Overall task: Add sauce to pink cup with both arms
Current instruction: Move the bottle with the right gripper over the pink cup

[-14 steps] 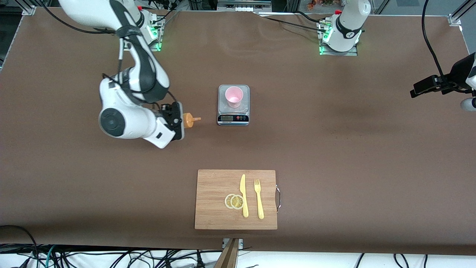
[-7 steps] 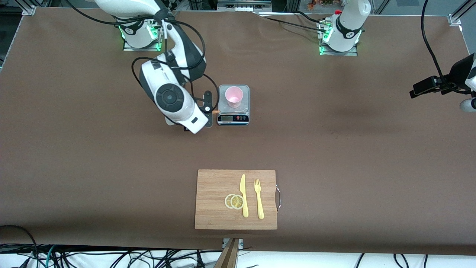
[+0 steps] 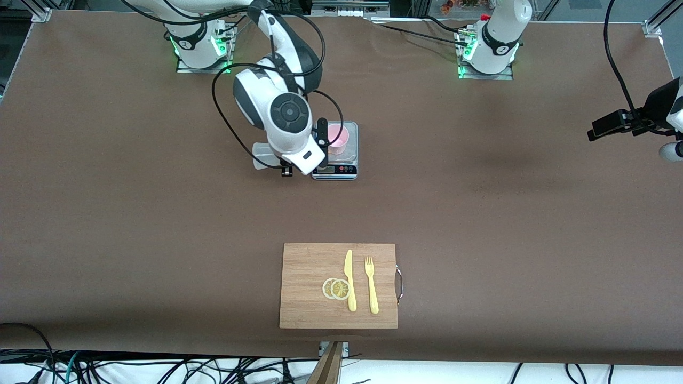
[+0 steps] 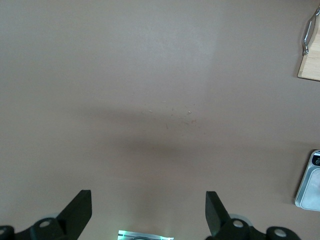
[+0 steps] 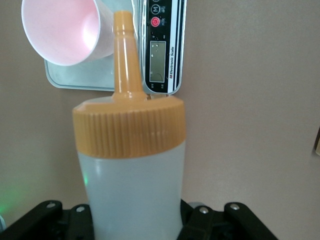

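Over the scale (image 3: 341, 160) near the table's middle, the right gripper (image 3: 322, 137) clamps the sauce bottle (image 5: 131, 172), nozzle beside the pink cup (image 3: 338, 136) standing on that scale. Left gripper (image 4: 148, 212) waits spread wide over bare table (image 4: 150, 75) at the left arm's end

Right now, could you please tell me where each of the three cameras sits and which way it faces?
Front view: high across the table, facing both bases; shows the right gripper beside the pink cup on the scale, and the cutting board; the left arm waits at its end of the table.
Left wrist view: looks down at bare table between the open left gripper fingers.
Right wrist view: looks along the held sauce, nozzle toward the cup.
Shared: all three show the scale; the front and left wrist views share the board.
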